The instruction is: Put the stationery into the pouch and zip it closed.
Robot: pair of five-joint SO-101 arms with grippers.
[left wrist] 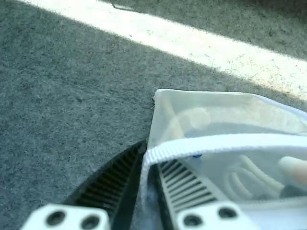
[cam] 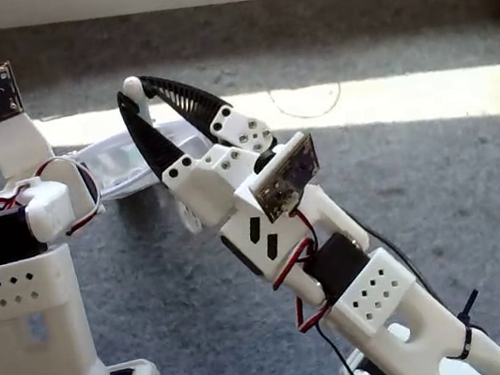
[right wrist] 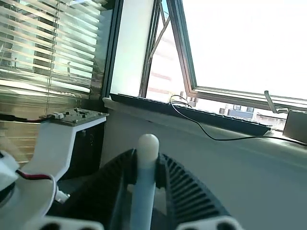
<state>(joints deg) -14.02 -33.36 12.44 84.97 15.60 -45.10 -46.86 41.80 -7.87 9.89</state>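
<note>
A translucent white mesh pouch (cam: 123, 165) is held up off the grey carpet by the left arm (cam: 35, 212). In the left wrist view my left gripper (left wrist: 148, 165) is shut on the corner of the pouch (left wrist: 225, 120), just under its white zipper band (left wrist: 216, 143). Pale items show dimly through the mesh. My right gripper (cam: 136, 93) is lifted above the pouch, tilted upward, and shut on a white pen (cam: 132, 88) whose rounded end sticks out past the black fingers. In the right wrist view the pen (right wrist: 147, 146) stands between the fingers of the gripper (right wrist: 146, 158).
A bright strip of sunlight (cam: 388, 99) crosses the grey carpet behind the arms, with a thin cable (cam: 308, 102) lying in it. Bare carpet spreads to the right of the right arm. The right wrist view faces a window (right wrist: 240, 43) and blinds (right wrist: 48, 43).
</note>
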